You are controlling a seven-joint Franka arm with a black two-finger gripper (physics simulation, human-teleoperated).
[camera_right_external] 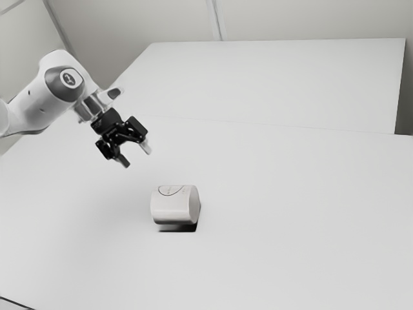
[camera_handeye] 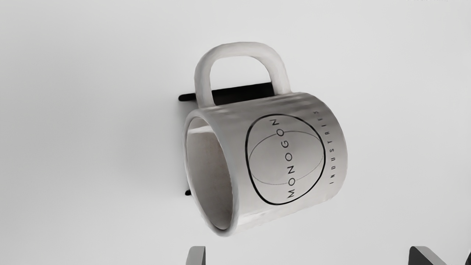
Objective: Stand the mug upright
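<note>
My gripper (camera_right_external: 135, 155) hangs over the table, above the mug and toward the exterior view's left, with its fingers spread and nothing between them. The white mug (camera_right_external: 173, 205) lies on its side, apart from the fingers. Seen from the hand, the mug (camera_handeye: 287, 154) shows its open mouth, its loop handle (camera_handeye: 243, 49) and a round printed logo with lettering. Both fingertips of the gripper (camera_handeye: 307, 257) stand wide apart at the bottom edge of the wrist view.
A white table (camera_right_external: 290, 213) carries the mug, with a flat black object (camera_right_external: 178, 227) beneath it. Farther back is another large white surface (camera_right_external: 277, 84). A thin dark line (camera_right_external: 16, 303) crosses the exterior view's lower left corner.
</note>
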